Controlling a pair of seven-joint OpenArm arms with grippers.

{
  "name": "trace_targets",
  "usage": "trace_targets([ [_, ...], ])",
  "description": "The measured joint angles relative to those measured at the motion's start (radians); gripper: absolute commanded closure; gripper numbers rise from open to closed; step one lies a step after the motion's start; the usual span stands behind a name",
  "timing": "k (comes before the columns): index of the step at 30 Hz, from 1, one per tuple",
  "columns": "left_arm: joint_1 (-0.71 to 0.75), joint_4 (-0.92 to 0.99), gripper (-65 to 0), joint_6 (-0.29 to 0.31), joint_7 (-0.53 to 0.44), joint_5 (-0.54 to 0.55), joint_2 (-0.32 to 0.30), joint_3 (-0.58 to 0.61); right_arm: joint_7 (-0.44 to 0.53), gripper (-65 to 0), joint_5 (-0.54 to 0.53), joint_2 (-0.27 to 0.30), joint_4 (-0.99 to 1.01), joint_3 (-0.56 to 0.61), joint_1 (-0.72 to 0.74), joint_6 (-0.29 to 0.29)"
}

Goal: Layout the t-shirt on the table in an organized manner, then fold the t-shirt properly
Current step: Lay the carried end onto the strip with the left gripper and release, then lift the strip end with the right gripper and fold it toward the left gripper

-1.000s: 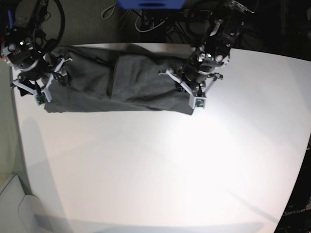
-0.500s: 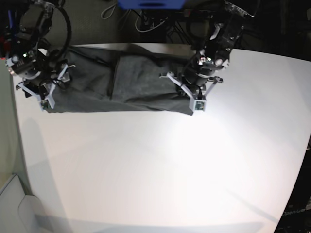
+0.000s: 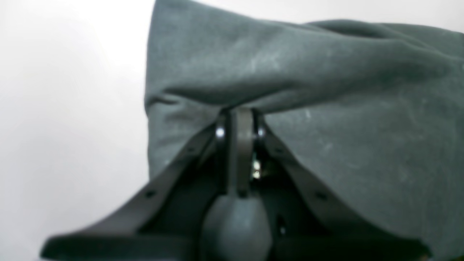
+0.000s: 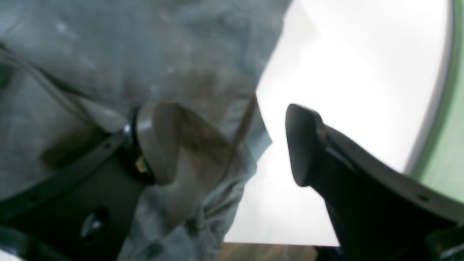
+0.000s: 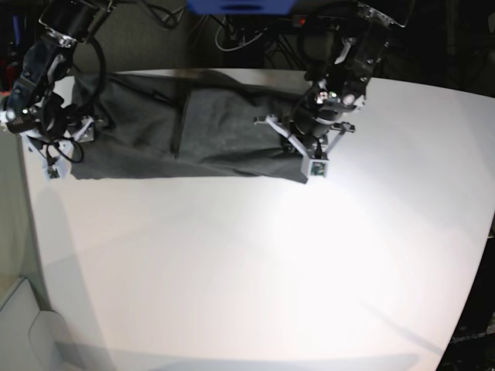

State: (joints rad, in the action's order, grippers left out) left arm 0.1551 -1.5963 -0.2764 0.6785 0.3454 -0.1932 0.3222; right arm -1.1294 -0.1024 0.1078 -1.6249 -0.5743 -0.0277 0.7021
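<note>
The dark grey t-shirt (image 5: 193,127) lies as a long, creased band along the far edge of the white table (image 5: 255,263). My left gripper (image 5: 308,148) is at the shirt's right end. In the left wrist view the left gripper (image 3: 239,116) is shut on a raised fold of the t-shirt (image 3: 326,90). My right gripper (image 5: 56,145) is at the shirt's left end. In the right wrist view the right gripper (image 4: 224,141) is open: one finger is over the t-shirt (image 4: 145,54), the other over bare table (image 4: 344,72), with the shirt's corner between them.
The table's left edge (image 5: 27,201) runs close by the right gripper; greenish floor (image 4: 449,145) shows beyond it. Cables and a blue object (image 5: 240,6) sit behind the far edge. Bare tabletop stretches in front of the shirt.
The right arm has shifted left, toward the table's left edge, over the shirt's left end. The left arm and the shirt's right end have hardly moved.
</note>
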Motion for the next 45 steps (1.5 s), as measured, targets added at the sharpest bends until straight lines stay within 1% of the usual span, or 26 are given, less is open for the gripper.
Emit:
trace_targets([
  [3,0.000,-0.003,-3.8,0.000,0.001,0.000,0.000,0.000,-0.001,-45.4,0.000,0.000,0.030,-0.001,-0.005,0.000],
  [10,-0.001,-0.003,-3.8,0.000,0.005,0.000,0.000,0.000,0.057,-45.4,-0.019,0.012,0.122,-0.004,0.014,-0.004],
  [15,-0.003,-0.003,-3.8,0.000,0.008,0.000,0.000,0.000,0.085,-45.1,-0.026,0.014,0.145,-0.006,0.018,-0.007],
  [19,-0.003,-0.003,-3.8,0.000,0.010,0.000,0.000,-0.001,0.088,-44.2,-0.028,0.010,0.149,-0.008,0.019,-0.008],
  [21,-0.003,-0.003,-3.8,0.000,0.010,0.000,0.000,-0.001,0.096,-40.3,-0.025,0.005,0.149,-0.010,0.018,-0.008],
  [23,-0.003,-0.003,-3.8,0.000,0.010,0.000,0.000,-0.001,0.099,-34.1,-0.026,0.002,0.149,-0.010,0.019,-0.008],
  [26,-0.003,-0.003,-3.8,-0.001,0.012,0.000,0.000,-0.001,0.111,-20.8,-0.029,-0.015,0.150,-0.010,0.019,-0.011],
  [29,-0.003,-0.003,-3.8,0.000,0.012,0.000,0.000,-0.001,0.114,-5.8,-0.045,-0.031,0.151,-0.010,0.019,-0.011],
  [31,-0.003,-0.019,-3.8,-0.008,0.028,-0.003,0.000,-0.001,0.114,0.0,-0.056,-0.036,0.151,-0.008,0.019,-0.011],
  [33,0.000,-0.048,-3.8,-0.014,0.060,-0.004,-0.002,-0.010,0.114,0.0,-0.056,-0.035,0.150,0.002,0.019,-0.011],
  [36,0.018,-0.094,-3.8,-0.020,0.102,-0.003,-0.003,-0.064,0.101,0.0,-0.049,-0.034,0.130,0.029,0.015,-0.010],
  [40,0.013,-0.160,-3.8,-0.031,0.102,-0.014,-0.003,-0.134,0.037,0.0,-0.029,-0.060,0.022,0.067,-0.022,-0.010],
  [43,0.020,-0.220,-3.8,-0.032,0.104,-0.011,-0.002,-0.174,-0.012,0.0,0.002,-0.100,-0.042,0.066,-0.034,-0.007],
  [45,0.031,-0.256,-3.8,-0.031,0.103,-0.011,-0.003,-0.202,-0.012,0.0,-0.001,-0.108,-0.074,0.068,-0.034,-0.007],
])
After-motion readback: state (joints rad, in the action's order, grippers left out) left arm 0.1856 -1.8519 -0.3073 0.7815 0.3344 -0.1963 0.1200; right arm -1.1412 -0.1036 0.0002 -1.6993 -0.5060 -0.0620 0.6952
